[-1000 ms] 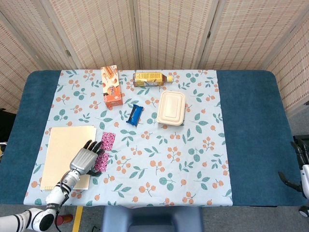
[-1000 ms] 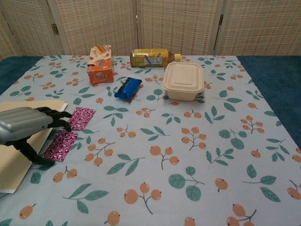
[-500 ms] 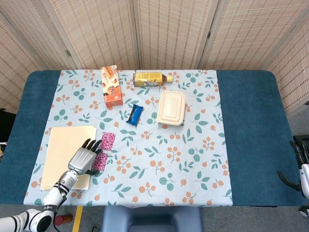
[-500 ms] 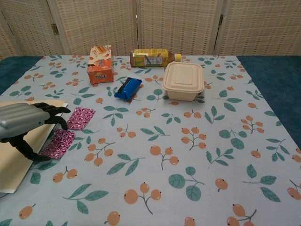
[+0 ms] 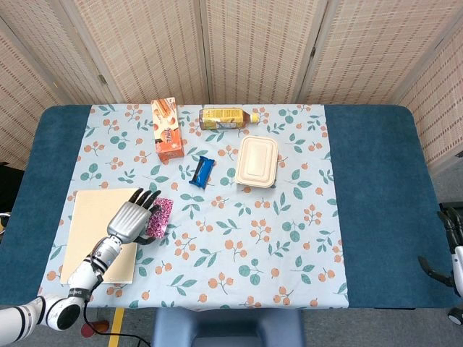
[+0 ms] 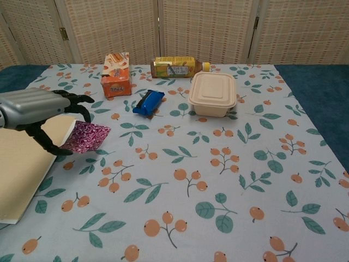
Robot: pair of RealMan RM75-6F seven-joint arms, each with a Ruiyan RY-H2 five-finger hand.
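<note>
My left hand (image 5: 134,218) (image 6: 41,107) hovers at the table's front left, over the right edge of a cream folder (image 5: 90,231) (image 6: 19,174). It pinches the near end of a pink patterned packet (image 5: 160,215) (image 6: 87,136), which hangs tilted off the cloth with its far end low. The thumb reaches down under the packet's left edge. My right hand (image 5: 450,246) shows only in the head view, at the far right edge beside the table, holding nothing with its fingers apart.
At the back of the floral cloth (image 5: 253,238) stand an orange snack box (image 5: 167,129) (image 6: 115,75) and a yellow bottle lying on its side (image 5: 226,118) (image 6: 177,66). A blue packet (image 5: 203,172) (image 6: 148,102) and a beige lidded container (image 5: 257,161) (image 6: 212,93) sit mid-table.
My left hand has risen and moved away from the front edge, taking the pink packet up with it; two separate pink packets lay flat end to end before. The right hand has barely moved.
</note>
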